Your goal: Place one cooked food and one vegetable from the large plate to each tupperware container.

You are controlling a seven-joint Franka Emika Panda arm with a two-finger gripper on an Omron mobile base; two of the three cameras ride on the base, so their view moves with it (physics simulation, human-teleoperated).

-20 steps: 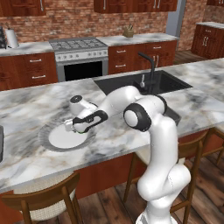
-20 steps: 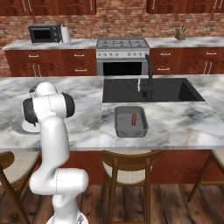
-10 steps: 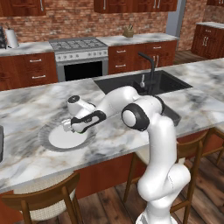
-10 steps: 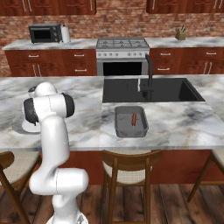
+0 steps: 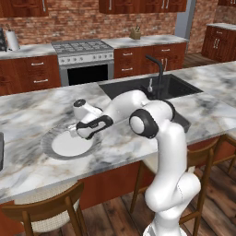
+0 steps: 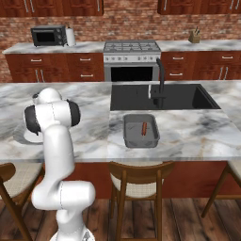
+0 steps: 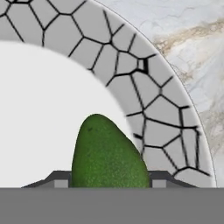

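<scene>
The gripper (image 7: pixel 109 181) sits low over the large plate (image 7: pixel 144 113), and in the hand view its two dark finger tips (image 7: pixel 59 178) stand just either side of a green avocado-like vegetable (image 7: pixel 107 155). The jaws are part-way in, narrow about the vegetable, one tip at its nine o'clock flank and the other at its three o'clock flank; whether they actually press on it I cannot tell. The vegetable lies on the plain white centre of the plate, right at the edge where the grey cracked-pattern rim begins, its rounded nose pointing to twelve o'clock in the hand view. Beyond the rim, toward one and two o'clock, is the marble counter (image 7: pixel 192 39).

In the left base view the gripper (image 5: pixel 73 134) is down at the one o'clock side of the large plate (image 5: pixel 50 138), with the white arm (image 5: pixel 152 124) reaching across from four o'clock. The plate rests on the marble counter (image 5: pixel 32 110) well apart from the black sink basin (image 5: pixel 175 87).

In the right base view a dark grey tupperware container (image 6: pixel 140 130) stands on the counter just at six o'clock of the sink basin (image 6: pixel 141 96), and a reddish-brown sausage (image 6: pixel 143 128) lies inside it. The stove (image 6: pixel 132 59) and a microwave (image 6: pixel 48 35) line the far wall
</scene>
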